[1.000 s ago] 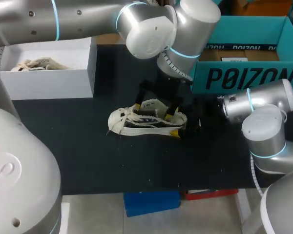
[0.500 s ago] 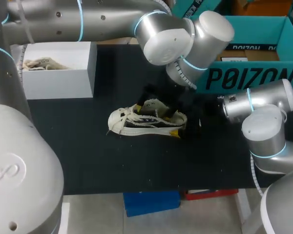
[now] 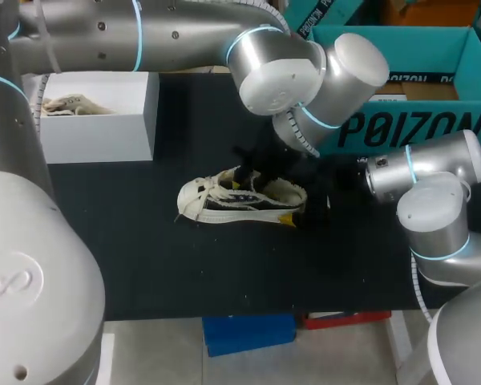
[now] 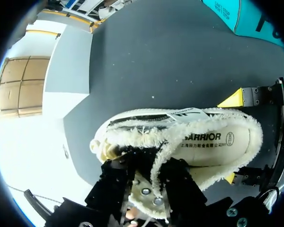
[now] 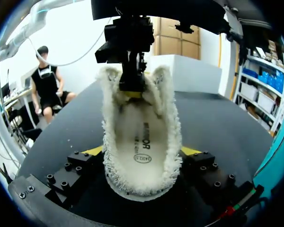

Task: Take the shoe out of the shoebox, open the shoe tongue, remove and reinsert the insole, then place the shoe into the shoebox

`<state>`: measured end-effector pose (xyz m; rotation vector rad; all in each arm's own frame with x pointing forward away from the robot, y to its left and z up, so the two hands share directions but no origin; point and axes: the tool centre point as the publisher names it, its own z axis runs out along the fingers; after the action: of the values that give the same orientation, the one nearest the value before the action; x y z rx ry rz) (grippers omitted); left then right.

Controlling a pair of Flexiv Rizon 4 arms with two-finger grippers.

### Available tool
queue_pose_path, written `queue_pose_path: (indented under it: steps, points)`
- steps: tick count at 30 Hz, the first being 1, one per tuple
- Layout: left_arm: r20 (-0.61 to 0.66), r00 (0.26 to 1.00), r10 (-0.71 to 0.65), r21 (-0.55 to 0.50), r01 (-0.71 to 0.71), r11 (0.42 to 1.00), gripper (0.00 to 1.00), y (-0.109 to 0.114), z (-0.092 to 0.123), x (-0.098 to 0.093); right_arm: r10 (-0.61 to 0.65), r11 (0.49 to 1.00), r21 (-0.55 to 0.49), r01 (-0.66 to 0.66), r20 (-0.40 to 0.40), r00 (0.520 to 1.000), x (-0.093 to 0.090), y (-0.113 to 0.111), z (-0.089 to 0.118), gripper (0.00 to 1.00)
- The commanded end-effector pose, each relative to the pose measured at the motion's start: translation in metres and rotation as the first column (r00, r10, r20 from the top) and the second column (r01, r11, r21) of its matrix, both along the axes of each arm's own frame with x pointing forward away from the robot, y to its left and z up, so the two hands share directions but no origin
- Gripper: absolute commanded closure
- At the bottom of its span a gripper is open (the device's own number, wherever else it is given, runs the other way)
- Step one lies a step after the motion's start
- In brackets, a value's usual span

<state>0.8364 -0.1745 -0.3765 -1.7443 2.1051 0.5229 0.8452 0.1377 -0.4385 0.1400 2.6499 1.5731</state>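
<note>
- Fleece-lined shoe [image 3: 239, 199] lies mid-frame on the black table [image 3: 144, 257], out of its box, its heel clamped between the right gripper's [image 5: 142, 152] yellow tips.
- Left gripper [image 4: 149, 182] pinches the tongue [image 4: 157, 156]. I judge tongue-opening is in hand; next, peel it toeward to bare the insole [image 5: 141, 142].
- Teal shoebox [image 3: 401, 128] waits upper right.
- Since a second ago the left wrist swung rightward; the shoe stayed.

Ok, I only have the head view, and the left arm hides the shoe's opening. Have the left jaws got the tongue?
Observer: Yes. In the left wrist view, the left jaws pinch what looks like the fleecy tongue between them.
Operator: Insole in or out?
Observer: In. The insole lies flat inside the shoe.
Operator: And the right arm?
Observer: The right jaws clamp the heel from both sides.
</note>
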Motion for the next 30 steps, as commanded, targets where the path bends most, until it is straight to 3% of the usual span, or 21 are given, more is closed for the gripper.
queue_pose_path:
  steps: [1, 16, 28, 29, 30]
  points:
    - [-0.011, 1.0, 0.0, -0.035, -0.001, 0.999, 1.0, 0.003, 0.006, 0.0, -0.002, 1.0, -0.001, 0.002, 0.0, 1.0, 0.0, 0.002, -0.004, 1.0]
    - [0.028, 1.0, 0.008, -0.157, -0.004, 0.988, 1.0, 0.014, 0.048, 0.006, -0.002, 1.0, -0.001, 0.002, 0.0, 1.0, 0.0, 0.002, -0.004, 1.0]
    - [0.044, 0.996, 0.076, -0.174, -0.067, 0.983, 1.0, 0.05, 0.05, 0.009, -0.002, 1.0, -0.001, 0.002, 0.0, 1.0, 0.0, 0.002, -0.004, 1.0]
    - [0.04, 0.996, 0.084, -0.174, -0.076, 0.982, 0.97, 0.053, 0.049, 0.01, -0.002, 1.0, -0.001, 0.002, 0.0, 1.0, 0.0, 0.002, -0.004, 1.0]
    - [0.037, 0.995, 0.09, -0.173, -0.083, 0.981, 0.7, 0.057, 0.048, 0.01, -0.002, 1.0, -0.001, 0.002, 0.0, 1.0, 0.0, 0.002, -0.004, 1.0]
